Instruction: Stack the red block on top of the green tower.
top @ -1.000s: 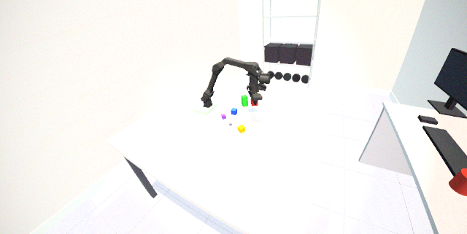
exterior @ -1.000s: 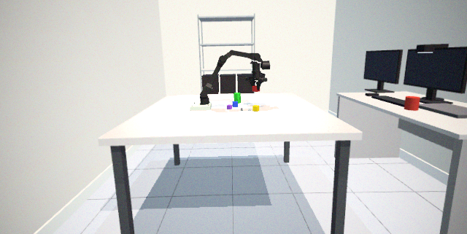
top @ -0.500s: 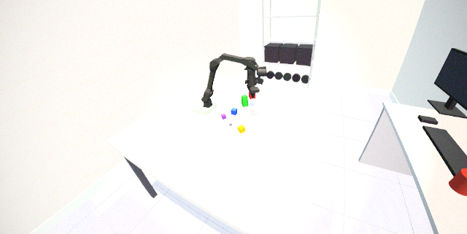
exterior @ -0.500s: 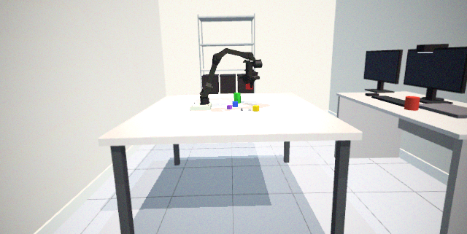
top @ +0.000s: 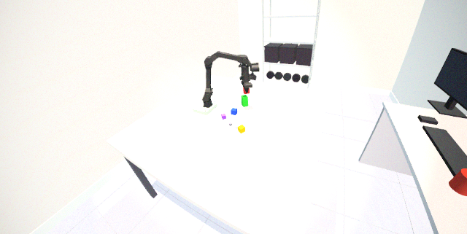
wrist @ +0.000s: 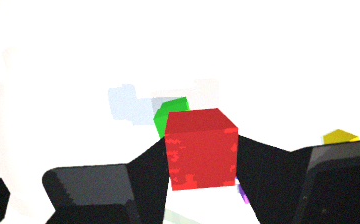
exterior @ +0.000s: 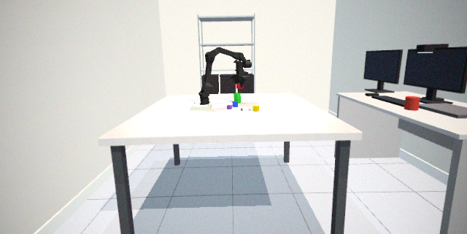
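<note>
Red block (wrist: 201,149) in claw (wrist: 201,172), green tower (wrist: 172,113) mostly hidden behind

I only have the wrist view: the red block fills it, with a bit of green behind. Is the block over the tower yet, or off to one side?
Observer: In the top view the red block hangs just above the green tower, with a small gap between them.
Operator: Is the tower upright?
Observer: Yes, the exterior view shows the green tower standing straight on the table.
Operator: Anything close enough to bump?
Observer: The blue block sits nearest the tower in the top view, apart from it; the yellow block lies farther out.
Operator: Grip good?
Observer: The gripper is shut on the red block.
</note>
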`<state>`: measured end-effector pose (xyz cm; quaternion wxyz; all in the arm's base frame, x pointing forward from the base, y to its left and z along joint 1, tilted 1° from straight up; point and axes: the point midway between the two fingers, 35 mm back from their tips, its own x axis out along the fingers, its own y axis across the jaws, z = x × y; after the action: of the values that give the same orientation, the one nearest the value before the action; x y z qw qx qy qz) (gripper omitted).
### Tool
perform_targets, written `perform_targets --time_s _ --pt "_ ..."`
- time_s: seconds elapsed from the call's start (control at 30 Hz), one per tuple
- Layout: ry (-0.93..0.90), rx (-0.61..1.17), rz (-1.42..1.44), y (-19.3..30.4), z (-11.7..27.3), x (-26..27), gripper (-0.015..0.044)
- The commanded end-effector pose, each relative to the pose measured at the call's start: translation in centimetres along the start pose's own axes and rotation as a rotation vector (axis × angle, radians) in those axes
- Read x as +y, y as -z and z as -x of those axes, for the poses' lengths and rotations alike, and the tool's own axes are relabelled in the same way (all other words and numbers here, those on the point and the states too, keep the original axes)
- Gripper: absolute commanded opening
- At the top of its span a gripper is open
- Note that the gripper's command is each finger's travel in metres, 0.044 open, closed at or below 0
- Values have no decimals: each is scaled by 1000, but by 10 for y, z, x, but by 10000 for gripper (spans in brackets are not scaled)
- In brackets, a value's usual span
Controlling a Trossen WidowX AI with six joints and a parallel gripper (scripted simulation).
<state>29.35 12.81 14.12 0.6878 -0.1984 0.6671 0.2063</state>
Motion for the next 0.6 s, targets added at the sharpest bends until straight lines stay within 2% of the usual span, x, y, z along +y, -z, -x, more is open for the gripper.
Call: perform_targets --time_s 0.0,0.33,0.57 --pt "-5 7 -4 12 -4 19 0" --pt "-6 7 -4 13 -11 20 0" --pt "-6 7 -4 13 -34 20 0"
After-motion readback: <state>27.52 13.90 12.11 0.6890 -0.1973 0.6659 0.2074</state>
